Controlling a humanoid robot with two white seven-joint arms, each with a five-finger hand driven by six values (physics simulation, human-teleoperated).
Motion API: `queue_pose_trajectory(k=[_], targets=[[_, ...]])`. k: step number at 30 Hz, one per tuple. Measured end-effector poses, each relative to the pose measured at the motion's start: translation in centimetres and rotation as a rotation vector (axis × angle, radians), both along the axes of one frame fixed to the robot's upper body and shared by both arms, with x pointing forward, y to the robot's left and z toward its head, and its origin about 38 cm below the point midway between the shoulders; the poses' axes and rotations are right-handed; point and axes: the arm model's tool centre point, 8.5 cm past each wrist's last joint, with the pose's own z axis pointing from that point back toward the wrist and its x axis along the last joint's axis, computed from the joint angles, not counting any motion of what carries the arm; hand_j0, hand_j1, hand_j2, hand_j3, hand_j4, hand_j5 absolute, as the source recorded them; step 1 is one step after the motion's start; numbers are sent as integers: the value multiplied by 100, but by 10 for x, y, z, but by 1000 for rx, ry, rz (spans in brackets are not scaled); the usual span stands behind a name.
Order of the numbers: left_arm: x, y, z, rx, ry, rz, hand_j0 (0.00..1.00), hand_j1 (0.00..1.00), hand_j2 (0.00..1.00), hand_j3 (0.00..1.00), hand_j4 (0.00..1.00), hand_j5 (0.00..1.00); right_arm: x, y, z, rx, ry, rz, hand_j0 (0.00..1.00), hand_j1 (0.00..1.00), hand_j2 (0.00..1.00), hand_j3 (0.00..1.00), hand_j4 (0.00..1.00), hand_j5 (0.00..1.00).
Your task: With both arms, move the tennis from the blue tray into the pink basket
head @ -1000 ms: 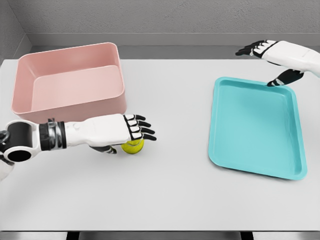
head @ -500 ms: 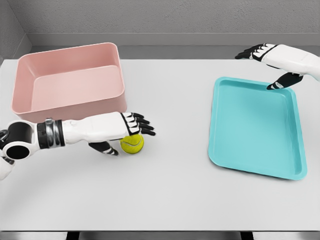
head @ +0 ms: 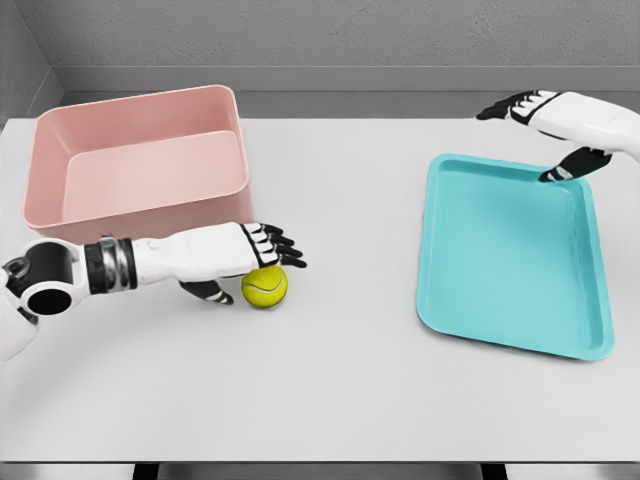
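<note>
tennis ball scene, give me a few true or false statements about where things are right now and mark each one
1. The tennis ball lies in the blue tray. False: it sits on the white table, just in front of the pink basket.
2. The left hand is beside the ball with fingers spread, not gripping it. True.
3. The pink basket holds the ball. False: nothing shows inside it.
4. The right hand hovers near the far right corner of the tray, open. True.
5. The tray stands left of the basket. False: the tray is on the right, the basket on the left.
</note>
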Motion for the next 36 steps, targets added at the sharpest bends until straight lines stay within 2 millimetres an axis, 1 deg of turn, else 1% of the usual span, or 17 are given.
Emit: queue_pose_trajectory(k=[3,7,20,25,35,36], targets=[[0,-2,-1,-2,2,-2,100,100,100,100,100,100,3,-12,-2,-1,4,-38,100,100,100,100,100,100],[-1,-2,-4,-3,8,-2,100,100,100,100,100,100,4,-18,-2,-2,5,-55,100,100,100,100,100,100],[0,-4,-10,0,16,3,100,100,100,100,100,100,4,-21,-2,-5,6,-64,100,100,100,100,100,100],[-3,-6,-15,4,22,0,100,100,100,100,100,100,4,-22,-2,-4,6,-65,100,100,100,100,100,100],[-3,-8,-16,6,19,-3,100,100,100,100,100,100,3,-21,-2,-3,5,-64,100,100,100,100,100,100],[-3,-8,-16,7,18,-3,98,98,98,98,98,98,3,-21,-2,-3,5,-64,100,100,100,100,100,100]])
